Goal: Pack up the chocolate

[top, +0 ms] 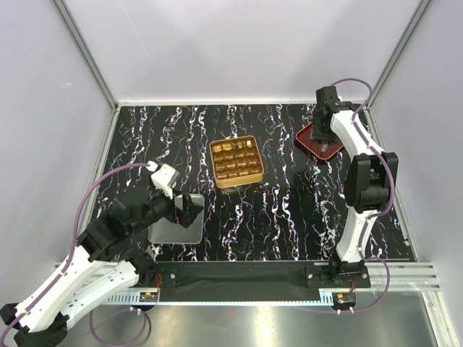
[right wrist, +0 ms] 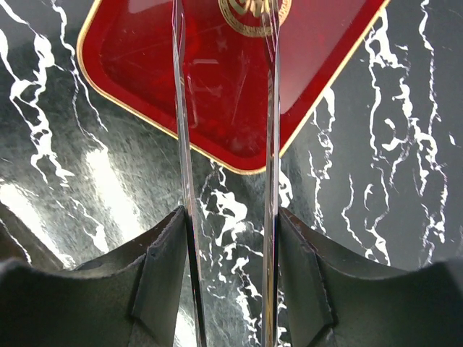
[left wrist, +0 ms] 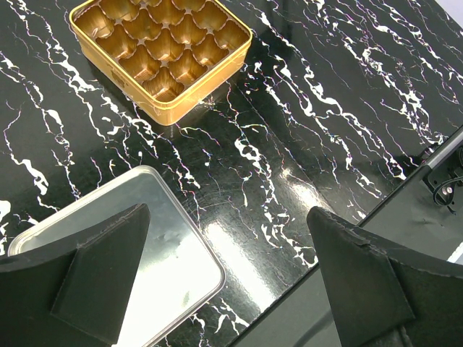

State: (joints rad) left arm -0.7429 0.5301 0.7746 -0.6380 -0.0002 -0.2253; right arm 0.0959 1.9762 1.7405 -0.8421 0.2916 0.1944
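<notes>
Black white-veined table (top: 289,202), plain pale walls around it. A pale piece can be made out in the tin's far right cell. The gold tin (top: 235,161) sits mid-table, and the cells shown by the left wrist view look bare. The tin's far corner is cut off there.

The red tray (right wrist: 217,79) is far right. The part under the right wrist camera shows only a gold emblem, no pieces.

The right tool (right wrist: 230,231) hangs over the tray's near edge. Its fingers lie against the outsides of two thin blades (right wrist: 182,108), like tongs. The blades stand apart with nothing between them.

The left tool (left wrist: 228,224) is spread wide and empty, over the silver tray (left wrist: 166,246) at near left, tin just beyond.

Step, as a judgement: packing begun, right side set up for a further pick. The next move calls for finding a piece, bringing the blade tips down on either side of it and squeezing lightly. The piece then needs carrying left to a free cell in the tin. Small pieces could slip from the blades.
</notes>
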